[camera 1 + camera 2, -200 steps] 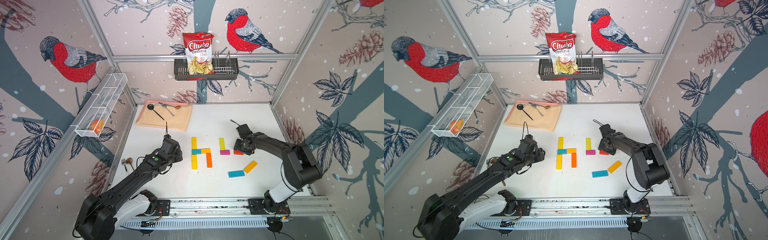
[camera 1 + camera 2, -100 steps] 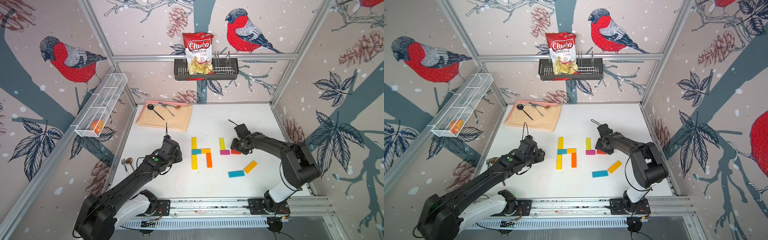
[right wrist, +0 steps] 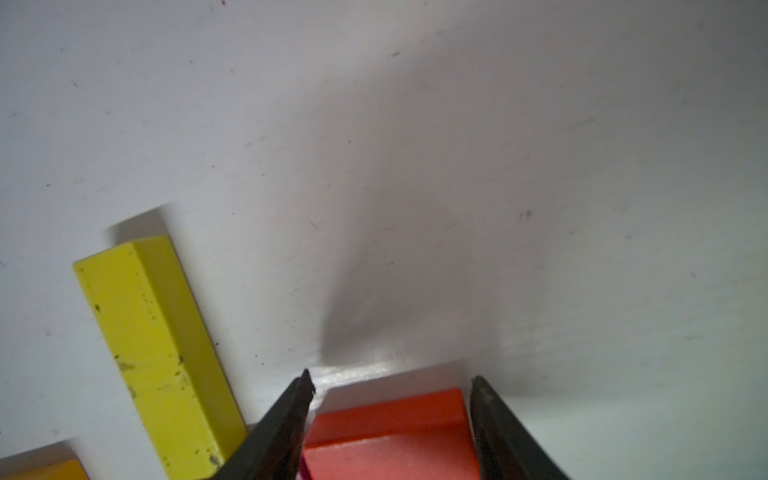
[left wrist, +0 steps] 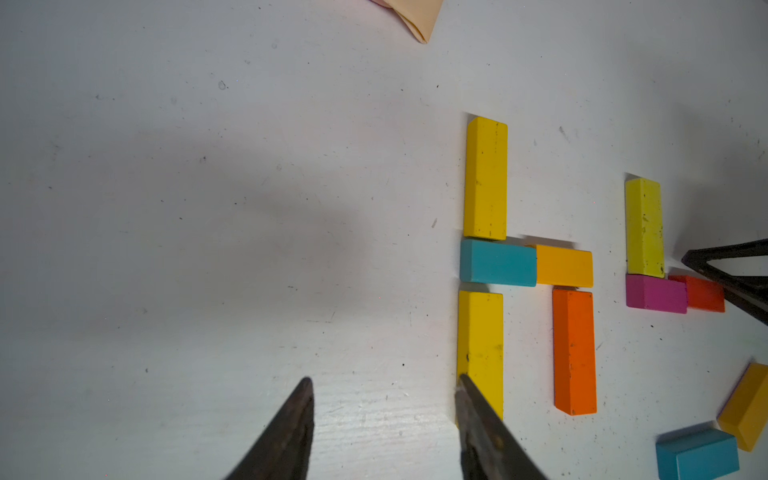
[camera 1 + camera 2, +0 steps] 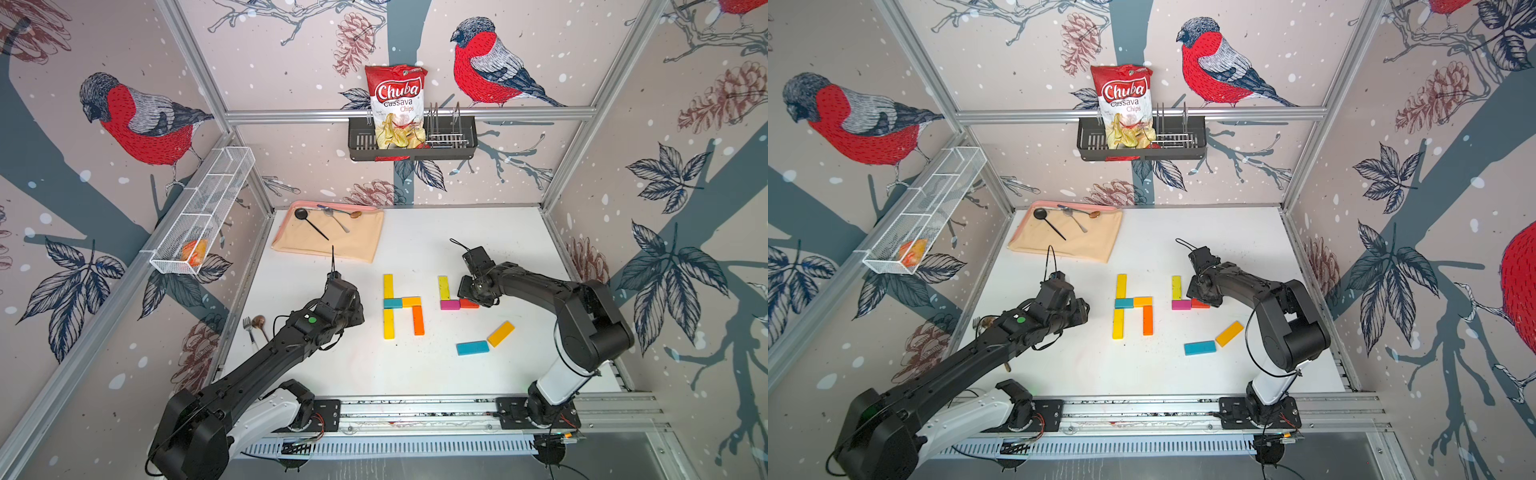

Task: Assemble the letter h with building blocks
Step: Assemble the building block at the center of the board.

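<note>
The right gripper (image 3: 392,375) straddles the red block (image 3: 386,436), which lies flat, end-on against the magenta block (image 5: 449,304), probably to lengthen a second h's crossbar; its jaws stand part-open beside the red flanks (pinching or not, I cannot tell). The left gripper (image 4: 383,377), well left of the magenta block, gapes half open and empty, seemingly parked clear. Far behind the magenta block a black basket (image 5: 361,141) holds a chips bag (image 5: 397,104).
</note>
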You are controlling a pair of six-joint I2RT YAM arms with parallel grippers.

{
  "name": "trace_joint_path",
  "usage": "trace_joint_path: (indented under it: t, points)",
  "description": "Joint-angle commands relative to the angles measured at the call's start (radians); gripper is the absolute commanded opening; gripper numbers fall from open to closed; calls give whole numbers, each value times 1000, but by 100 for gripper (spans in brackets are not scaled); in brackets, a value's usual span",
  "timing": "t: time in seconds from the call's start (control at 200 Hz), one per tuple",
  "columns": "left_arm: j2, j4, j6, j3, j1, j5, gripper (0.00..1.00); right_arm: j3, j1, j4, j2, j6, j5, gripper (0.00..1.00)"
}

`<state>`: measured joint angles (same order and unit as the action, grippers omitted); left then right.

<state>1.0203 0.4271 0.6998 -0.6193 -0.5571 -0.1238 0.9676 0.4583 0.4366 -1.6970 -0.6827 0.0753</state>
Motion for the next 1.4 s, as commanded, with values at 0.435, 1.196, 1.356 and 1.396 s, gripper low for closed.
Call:
trace_joint_path:
  t: [0.435,1.196,1.356,1.396]
  points:
    - [-3,-24,-5,4,3,-4,54,68,30,86,-59,34,100,62]
    - [3,-21,-9,-5,6,-7,54,82,54,125,-67,26,148,57]
    - [4,-21,-11,-7,9,-7,54,71,54,125,-57,25,150,56]
    - [4,-22,-11,-7,9,-7,54,69,54,123,-56,25,150,56]
